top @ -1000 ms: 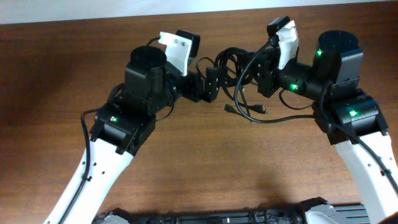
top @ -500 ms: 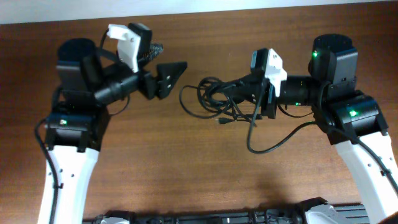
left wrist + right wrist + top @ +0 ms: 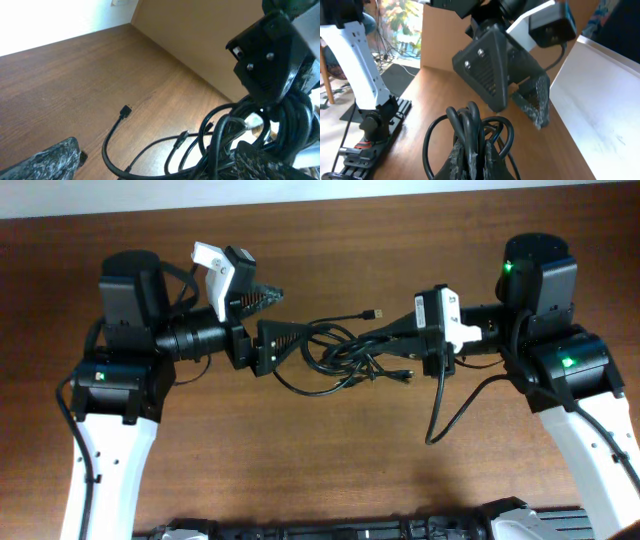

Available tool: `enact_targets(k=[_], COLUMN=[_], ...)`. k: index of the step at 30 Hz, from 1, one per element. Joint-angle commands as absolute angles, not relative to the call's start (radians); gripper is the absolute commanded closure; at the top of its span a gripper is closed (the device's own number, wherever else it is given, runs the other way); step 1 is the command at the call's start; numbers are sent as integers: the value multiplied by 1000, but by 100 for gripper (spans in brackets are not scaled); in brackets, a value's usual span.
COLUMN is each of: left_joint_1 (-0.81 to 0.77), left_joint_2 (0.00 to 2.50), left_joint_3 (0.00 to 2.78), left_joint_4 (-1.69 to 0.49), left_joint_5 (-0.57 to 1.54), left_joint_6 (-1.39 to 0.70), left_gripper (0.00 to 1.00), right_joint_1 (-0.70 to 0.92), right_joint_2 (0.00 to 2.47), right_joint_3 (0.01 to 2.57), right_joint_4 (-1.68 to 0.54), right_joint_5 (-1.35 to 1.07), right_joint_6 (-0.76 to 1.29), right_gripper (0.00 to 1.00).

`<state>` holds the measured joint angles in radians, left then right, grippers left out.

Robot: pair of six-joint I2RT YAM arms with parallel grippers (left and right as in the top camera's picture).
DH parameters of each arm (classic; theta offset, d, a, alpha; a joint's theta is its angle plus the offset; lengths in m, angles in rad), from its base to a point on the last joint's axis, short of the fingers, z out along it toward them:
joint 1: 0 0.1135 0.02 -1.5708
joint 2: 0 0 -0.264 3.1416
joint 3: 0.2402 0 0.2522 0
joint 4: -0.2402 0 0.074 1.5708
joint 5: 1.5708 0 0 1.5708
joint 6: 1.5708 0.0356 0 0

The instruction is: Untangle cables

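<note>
The cables (image 3: pixel 338 356) are a loose knot of thin black cords hanging between the two arms over the wooden table (image 3: pixel 330 470). My right gripper (image 3: pixel 388 338) is shut on the bundle's right end. In the right wrist view its fingers (image 3: pixel 461 159) pinch several strands (image 3: pixel 470 122). My left gripper (image 3: pixel 279 319) stands open at the bundle's left end, and its lower finger (image 3: pixel 285 340) is in among the loops. In the left wrist view, cords (image 3: pixel 150 160) run between its fingers (image 3: pixel 45 161). One loose plug end (image 3: pixel 372 312) sticks out behind the bundle.
A thicker black wire (image 3: pixel 447 408) belonging to the right arm droops in a loop in front of it. The table's far edge meets a pale wall (image 3: pixel 320 188). The arm bases (image 3: pixel 350 530) sit along the near edge.
My left gripper has swung back in from the left and now reaches into the bundle. The right gripper keeps its hold, and the loops have spread out leftward.
</note>
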<state>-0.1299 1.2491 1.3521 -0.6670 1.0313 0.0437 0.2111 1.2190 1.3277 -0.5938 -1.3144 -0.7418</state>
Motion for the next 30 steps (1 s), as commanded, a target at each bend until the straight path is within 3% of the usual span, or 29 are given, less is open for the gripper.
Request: enact_targets(k=[1,6,11,18,19,20,21,24,28,30], left_joint_1=[-171,-197,-208,-249,-249,-249,-249,-249,-248,-248], left_joint_2=[1254,1264,1269,1306,1311,1311,1311,1311,1311,1311], left_joint_3=[1362,1362,1362,1362,1362,1362,1362,1362,1362,1362], left_joint_4=[-702,-713,-742,-764,-756,-752,-749,-749,-753,-754], left_joint_5=[1021,1021,1021,961,958,944,916,752,373,290], left_joint_6=[147,152,191,223,223,222,222,153,-212,-353], left_gripper=[1,0,11,57,81,96,100,100,100,100], right_joint_1=[216,216,216,216,216,216,216,216,216,216], right_joint_2=[1205,1205,1205,1205,1205,1205,1205,1205,1205,1205], right_joint_3=[1330,1330,1330,1330,1330,1330,1330,1330,1330,1330], right_joint_4=[-579,-568,-564,-557,-557,-557,-557,-557,-557,-557], right_joint_5=[-1402,-1404,-1404,-1438,-1437,-1437,-1437,-1437,-1436,-1436], right_joint_6=[-754,-751,-751,-744,-728,-725,-720,-698,-690,-690], right_gripper=[96,96,96,96,96,96,96,96,96,96])
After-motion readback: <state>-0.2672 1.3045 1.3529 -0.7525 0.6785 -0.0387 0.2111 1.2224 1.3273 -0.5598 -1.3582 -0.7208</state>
